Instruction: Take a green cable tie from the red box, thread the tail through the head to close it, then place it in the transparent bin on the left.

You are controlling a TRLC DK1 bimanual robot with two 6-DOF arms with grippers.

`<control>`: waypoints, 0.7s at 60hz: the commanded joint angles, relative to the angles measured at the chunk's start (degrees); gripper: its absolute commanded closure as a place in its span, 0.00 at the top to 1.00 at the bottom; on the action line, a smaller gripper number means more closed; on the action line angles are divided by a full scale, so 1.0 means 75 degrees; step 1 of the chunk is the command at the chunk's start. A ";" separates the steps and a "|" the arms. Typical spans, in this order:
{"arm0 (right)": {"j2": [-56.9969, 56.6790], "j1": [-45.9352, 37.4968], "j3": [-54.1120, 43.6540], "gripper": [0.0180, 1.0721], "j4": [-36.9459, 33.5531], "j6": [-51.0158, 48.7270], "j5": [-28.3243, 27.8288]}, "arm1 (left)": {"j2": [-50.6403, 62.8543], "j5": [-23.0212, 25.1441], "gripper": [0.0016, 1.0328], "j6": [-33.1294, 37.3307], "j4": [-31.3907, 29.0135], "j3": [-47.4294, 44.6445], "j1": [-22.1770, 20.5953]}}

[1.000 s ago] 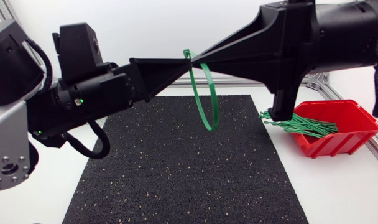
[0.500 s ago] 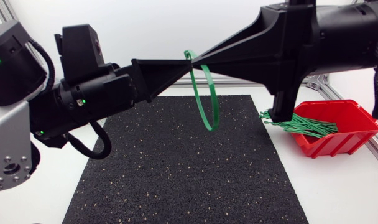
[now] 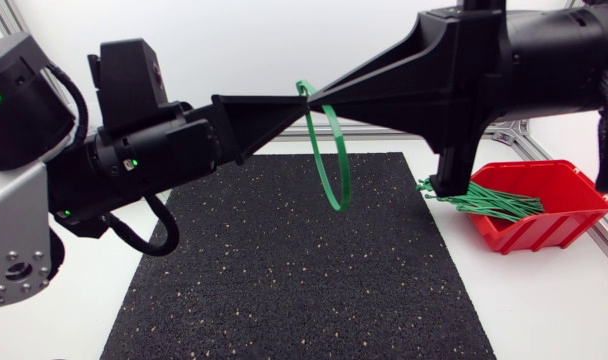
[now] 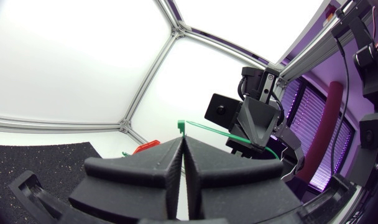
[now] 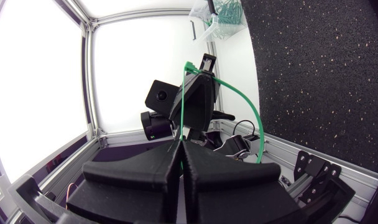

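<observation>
**Holding a looped tie between both grippers, mid-air over the mat**

Meeting above the far half of the black mat (image 3: 304, 270), the two arms come in from opposite sides, wedge tips almost nose to nose.

- Left gripper (image 3: 296, 100): fingers pressed together. In its own wrist view (image 4: 183, 142) the tie's square head pokes up just past the tips, so it is clamped on the green cable tie (image 3: 335, 203).
- Right gripper (image 3: 317, 98): fingers also closed flat against each other. In its wrist view (image 5: 181, 144) a thin green strand runs out from between the tips toward the other gripper. It is clamped on the same tie.
- Tie: bent into a loop but not yet closed, hanging below the two sets of tips, clear of the mat, roughly upright.
- Red box (image 3: 574, 215): right side of the table (image 3: 564, 310), just off the mat's right edge. A bundle of loose green ties (image 3: 489, 203) lies in it, ends spilling over its left lip.
- Transparent bin (image 5: 204, 28): seen only in the right wrist view, past a far corner of the mat, with green ties inside. Count unclear.
</observation>
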 commanded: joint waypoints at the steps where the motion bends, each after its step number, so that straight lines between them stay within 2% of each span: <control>1: -0.0002 0.0079 -0.0227 0.05 0.0107 0.0252 0.0019 | 0.0079 -0.0044 0.03 0.0030 0.0141 0.0139 0.0005; 42: -0.0084 0.0091 -0.0227 0.05 0.0189 0.0252 0.0113 | 0.0091 -0.0032 0.03 0.0030 0.0141 0.0104 -0.0030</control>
